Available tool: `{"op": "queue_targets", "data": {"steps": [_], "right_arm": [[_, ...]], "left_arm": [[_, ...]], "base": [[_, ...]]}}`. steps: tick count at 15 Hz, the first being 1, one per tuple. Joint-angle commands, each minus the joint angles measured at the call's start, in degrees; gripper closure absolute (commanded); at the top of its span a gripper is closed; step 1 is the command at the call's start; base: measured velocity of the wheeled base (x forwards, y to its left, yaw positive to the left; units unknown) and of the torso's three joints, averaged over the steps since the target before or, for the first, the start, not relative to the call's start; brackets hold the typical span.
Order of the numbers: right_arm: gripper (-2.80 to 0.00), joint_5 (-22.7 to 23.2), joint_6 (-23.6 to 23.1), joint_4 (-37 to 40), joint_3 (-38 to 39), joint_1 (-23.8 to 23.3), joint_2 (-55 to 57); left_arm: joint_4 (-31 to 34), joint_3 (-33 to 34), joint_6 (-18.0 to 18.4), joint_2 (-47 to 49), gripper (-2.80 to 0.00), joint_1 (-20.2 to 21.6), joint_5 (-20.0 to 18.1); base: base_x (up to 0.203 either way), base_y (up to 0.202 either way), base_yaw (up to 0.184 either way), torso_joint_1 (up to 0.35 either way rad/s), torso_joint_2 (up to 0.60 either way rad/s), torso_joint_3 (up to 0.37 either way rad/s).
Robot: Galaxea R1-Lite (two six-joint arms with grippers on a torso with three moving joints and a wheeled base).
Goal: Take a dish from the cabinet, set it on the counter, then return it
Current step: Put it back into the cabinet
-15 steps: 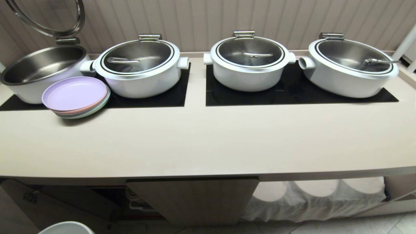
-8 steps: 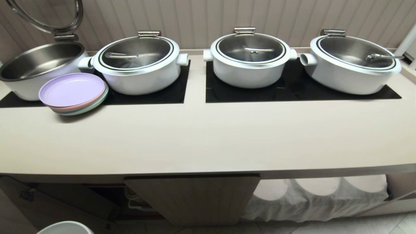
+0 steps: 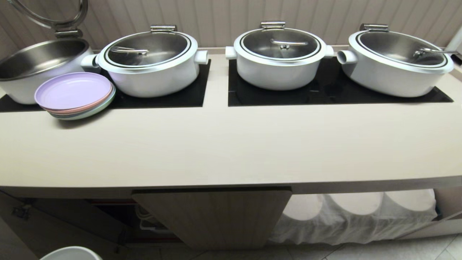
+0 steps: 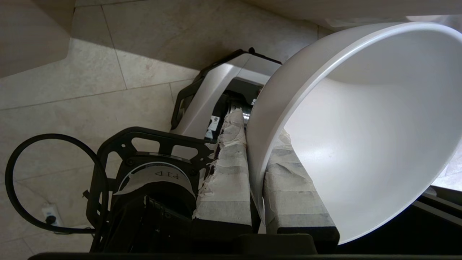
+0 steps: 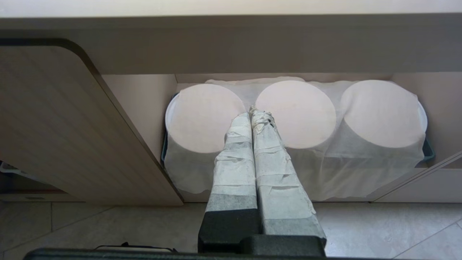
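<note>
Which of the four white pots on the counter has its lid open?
The pot at the far left: its lid stands raised, showing the steel inside. The other three are covered.

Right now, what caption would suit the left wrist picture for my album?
Left gripper pinching the rim of the white dish above a tiled floor.

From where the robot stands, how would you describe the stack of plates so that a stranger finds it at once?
Look along the long beige counter to its left end, where an open pot stands with its lid raised. The stack of plates sits just in front, between this pot and the next lidded pot. It is the only coloured thing there: flat pastel plates, lilac on top.
</note>
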Motion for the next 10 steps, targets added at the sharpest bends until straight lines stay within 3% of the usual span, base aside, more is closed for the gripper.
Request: {"op": "queue_targets", "data": {"steps": [1, 10], "right_arm": [[0.0, 0.0, -0.02, -0.01, 0.0, 0.09, 0.09], [0.0, 0.0, 0.07, -0.01, 0.0, 0.0, 0.09]], "left_arm": [[0.27, 0.06, -0.21, 0.08, 0.0, 0.01, 0.0], [0.27, 0.06, -0.21, 0.08, 0.0, 0.01, 0.0]], "base": [[0.0, 0.0, 0.0, -0.149, 0.32, 0.166], [0.0, 0.0, 0.0, -0.165, 0.35, 0.185]]}}
